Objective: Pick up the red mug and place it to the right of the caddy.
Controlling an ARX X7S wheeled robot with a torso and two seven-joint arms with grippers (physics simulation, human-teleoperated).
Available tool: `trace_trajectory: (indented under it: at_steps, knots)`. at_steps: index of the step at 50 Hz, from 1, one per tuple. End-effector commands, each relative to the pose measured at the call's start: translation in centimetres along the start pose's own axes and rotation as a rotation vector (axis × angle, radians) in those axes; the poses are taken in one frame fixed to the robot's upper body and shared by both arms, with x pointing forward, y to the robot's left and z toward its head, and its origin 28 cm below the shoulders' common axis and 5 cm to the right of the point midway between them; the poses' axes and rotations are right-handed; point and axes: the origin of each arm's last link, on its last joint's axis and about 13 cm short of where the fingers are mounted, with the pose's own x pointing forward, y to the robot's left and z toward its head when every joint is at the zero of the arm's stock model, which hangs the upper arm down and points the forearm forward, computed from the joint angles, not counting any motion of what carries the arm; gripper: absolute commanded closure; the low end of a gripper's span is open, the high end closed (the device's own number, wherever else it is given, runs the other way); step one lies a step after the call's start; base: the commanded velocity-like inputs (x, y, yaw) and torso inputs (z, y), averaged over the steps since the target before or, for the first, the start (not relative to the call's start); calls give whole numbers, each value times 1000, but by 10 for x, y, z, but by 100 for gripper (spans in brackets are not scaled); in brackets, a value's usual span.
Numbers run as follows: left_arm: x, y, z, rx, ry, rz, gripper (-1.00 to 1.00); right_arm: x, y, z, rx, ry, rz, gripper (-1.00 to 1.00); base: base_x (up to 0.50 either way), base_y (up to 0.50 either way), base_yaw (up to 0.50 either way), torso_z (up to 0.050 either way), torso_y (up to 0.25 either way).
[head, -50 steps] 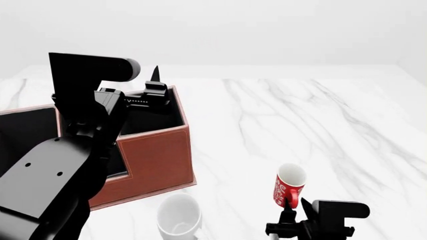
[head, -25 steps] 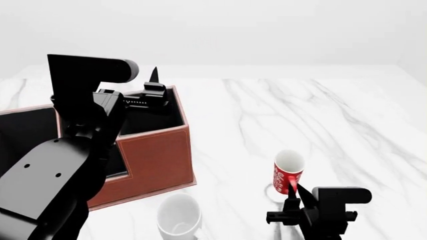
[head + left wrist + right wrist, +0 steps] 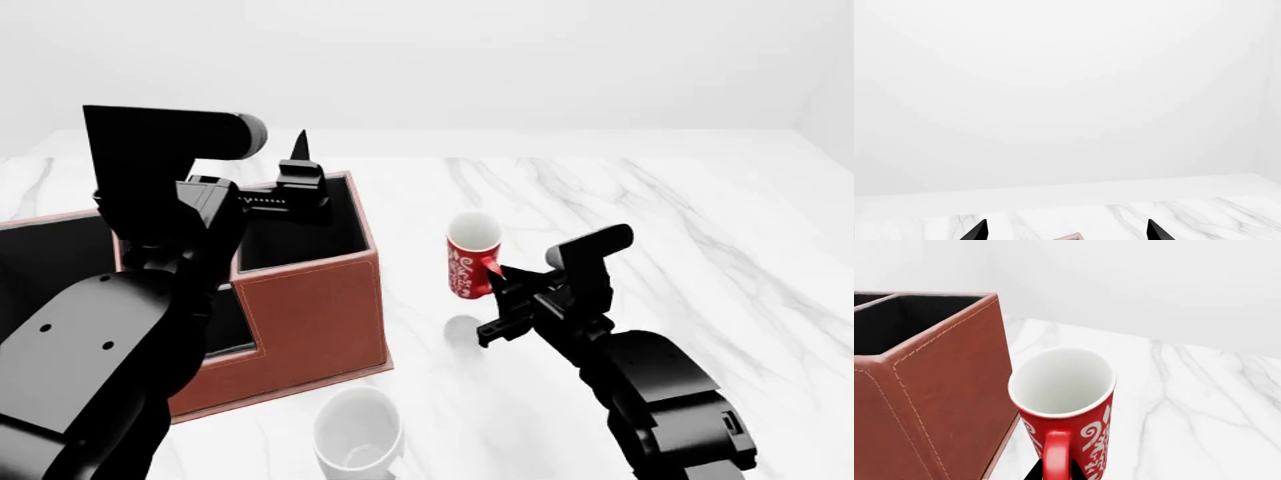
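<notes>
The white marble table [image 3: 667,200] carries one caddy [image 3: 314,310], at its left edge and reaching toward the near edge. Beside the caddy's right wall, toward the middle of the table, the right gripper [image 3: 497,285] carries the one red mug [image 3: 471,262] upright, mouth up. A shadow on the marble below it suggests it is lifted clear, though I cannot be sure. In the right wrist view the mug [image 3: 1066,405] hangs near the caddy's wall [image 3: 941,390], with marble showing between them. The jaws pinch its handle, whose lower part is cut off by the picture's edge.

One plain white mug [image 3: 358,432] stands at the near edge, in front of the caddy's right corner. The left gripper [image 3: 304,165] hangs above the caddy's tall rear section; in the left wrist view its jaws are spread, two dark tips [image 3: 977,231] well apart with nothing between them.

The step in hand looks like the set-down. To do it well, keep the mug level so it lands flat on its base, lower it straight onto bare marble just right of the caddy without brushing the leather wall, and stay clear of the white mug nearer the edge. Spread the jaws only once the base is seated, then draw back along the handle's line so the mug is not tipped.
</notes>
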Motion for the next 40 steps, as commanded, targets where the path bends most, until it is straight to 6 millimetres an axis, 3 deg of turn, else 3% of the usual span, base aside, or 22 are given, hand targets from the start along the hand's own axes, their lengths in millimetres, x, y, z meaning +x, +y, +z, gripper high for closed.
trace_trajectory:
  at_steps: [1, 25, 40]
  knots:
    - [0, 1, 0, -1, -1, 4, -100, 28, -7, -2, 15, 35, 116, 100, 0, 0, 0, 0, 10]
    - [1, -1, 1, 7, 1, -4, -100, 25, 17, -29, 72, 51, 243, 100, 0, 0, 0, 0, 0]
    - [-2, 0, 2, 5, -1, -1, -100, 31, 14, -38, 72, 72, 194, 100, 0, 0, 0, 0, 1]
